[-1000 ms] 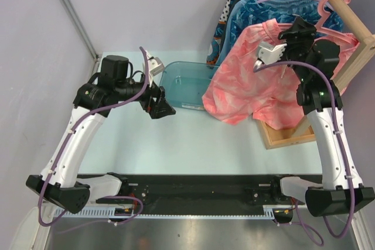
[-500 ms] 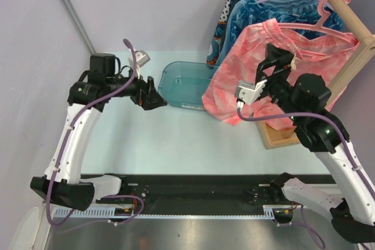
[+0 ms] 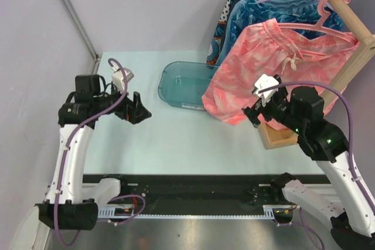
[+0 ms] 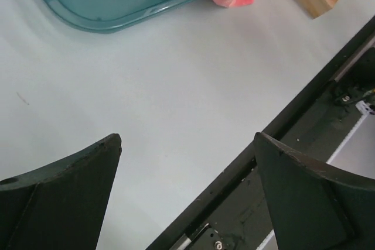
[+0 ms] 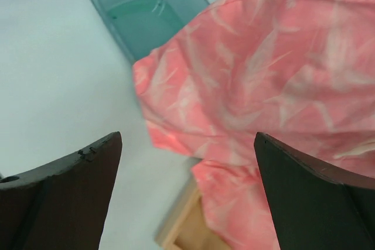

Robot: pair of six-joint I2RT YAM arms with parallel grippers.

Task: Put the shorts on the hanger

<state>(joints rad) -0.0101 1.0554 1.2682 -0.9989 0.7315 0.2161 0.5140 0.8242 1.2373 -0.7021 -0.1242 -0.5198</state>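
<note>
Your left gripper (image 3: pixel 139 110): jaws spread wide, nothing between them, bare table (image 3: pixel 176 139) beneath. Teal tub (image 3: pixel 183 84): ahead of it and to its right, well apart. Your right gripper (image 3: pixel 251 115): jaws fully apart, holding nothing. Shorts (image 3: pixel 261 68): just beyond its fingertips, draped on the hanger (image 3: pixel 322 13), lower hem by the tub's rim. Hanger: above and right of that gripper, hooked over the wooden rail (image 3: pixel 345 14).

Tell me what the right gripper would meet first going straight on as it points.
Probably the shorts: the open right gripper faces their hanging lower folds, though depth is hard to judge.
</note>
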